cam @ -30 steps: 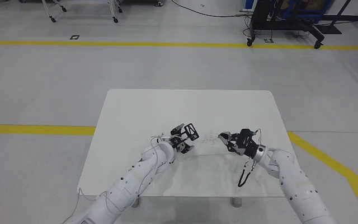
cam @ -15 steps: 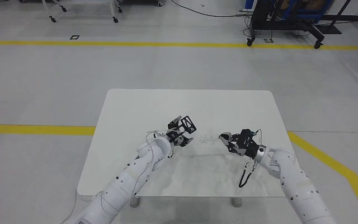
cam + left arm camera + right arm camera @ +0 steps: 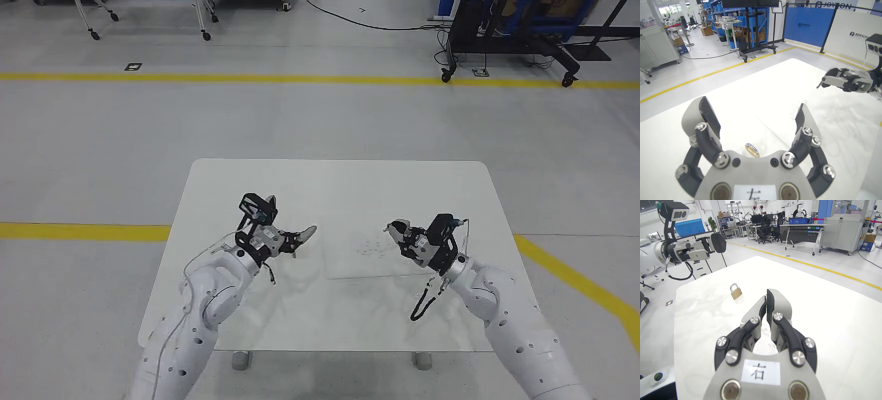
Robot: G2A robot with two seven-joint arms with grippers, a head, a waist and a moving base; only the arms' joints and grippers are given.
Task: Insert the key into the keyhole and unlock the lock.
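Left claw (image 3: 753, 104) hangs wide open and empty over the white desk (image 3: 340, 190). The small brass padlock w/ silver shackle (image 3: 736, 293) stands upright just below its palm. Right claw (image 3: 766, 296), well apart, is pinched shut on a thin grey key (image 3: 819, 86). Best next, prob.: grip the brass body by its sides, keyhole end left free & facing the key. Keyhole can't be made out; the lock is half hidden behind left claw's base.
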